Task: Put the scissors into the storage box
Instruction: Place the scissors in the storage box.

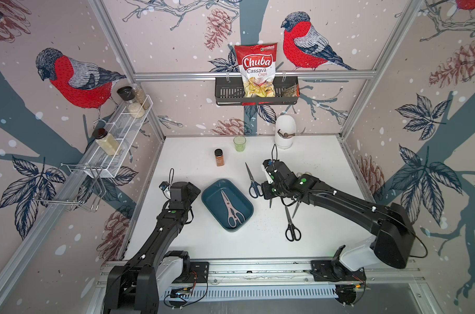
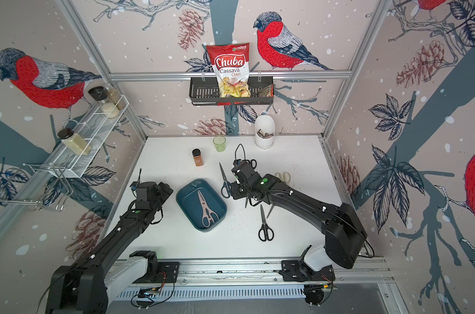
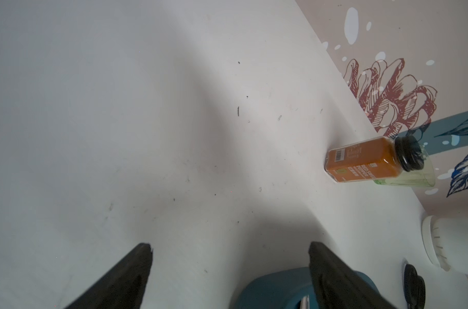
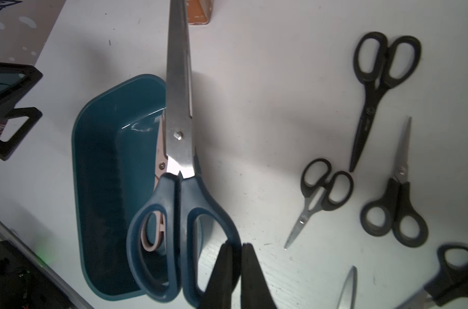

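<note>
Dark-blue scissors (image 4: 179,120) were clamped by one handle loop in the right fingers (image 4: 222,273). Long axis ran up the frame, roughly parallel to the storage box (image 4: 101,200), which lay just left of them. Left fingers (image 3: 125,278) stood apart, empty, across the box
</note>
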Motion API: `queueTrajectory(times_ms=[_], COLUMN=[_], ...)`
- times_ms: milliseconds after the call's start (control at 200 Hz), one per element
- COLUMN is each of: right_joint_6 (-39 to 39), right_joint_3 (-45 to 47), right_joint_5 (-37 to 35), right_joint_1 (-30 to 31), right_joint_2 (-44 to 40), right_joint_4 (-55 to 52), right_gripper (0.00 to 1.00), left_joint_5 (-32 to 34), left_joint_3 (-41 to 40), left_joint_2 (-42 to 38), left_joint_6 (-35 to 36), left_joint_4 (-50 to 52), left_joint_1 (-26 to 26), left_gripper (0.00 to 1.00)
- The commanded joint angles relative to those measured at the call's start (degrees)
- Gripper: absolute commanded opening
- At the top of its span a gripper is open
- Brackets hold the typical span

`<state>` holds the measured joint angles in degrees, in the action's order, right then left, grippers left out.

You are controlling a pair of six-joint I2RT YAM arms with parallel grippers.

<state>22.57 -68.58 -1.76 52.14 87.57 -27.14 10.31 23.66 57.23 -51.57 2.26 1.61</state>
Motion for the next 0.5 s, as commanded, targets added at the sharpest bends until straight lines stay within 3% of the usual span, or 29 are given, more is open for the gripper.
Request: queueTrajectory(times_ms=[0, 495], right_joint_6=[-3.66, -2.78], right_joint_3=[-3.69, -7.62], right_joint_5=[0.18, 2.16], right_joint_1=[2.89, 12.66], right_joint_2=[3.87, 18.26], right_joint_4=[0.50, 2.01], right_gripper=[0.00, 0.00], left_joint_5=[-0.61, 1.17], left_joint_3=[-1.80, -2.17], left_joint_2=[-0.87, -4.06], left_joint_6=[-3.46, -5.97], left_joint_4=[-1.03, 0.11], left_joint_1=[-1.63, -3.54], left_gripper=[0.95, 0.95])
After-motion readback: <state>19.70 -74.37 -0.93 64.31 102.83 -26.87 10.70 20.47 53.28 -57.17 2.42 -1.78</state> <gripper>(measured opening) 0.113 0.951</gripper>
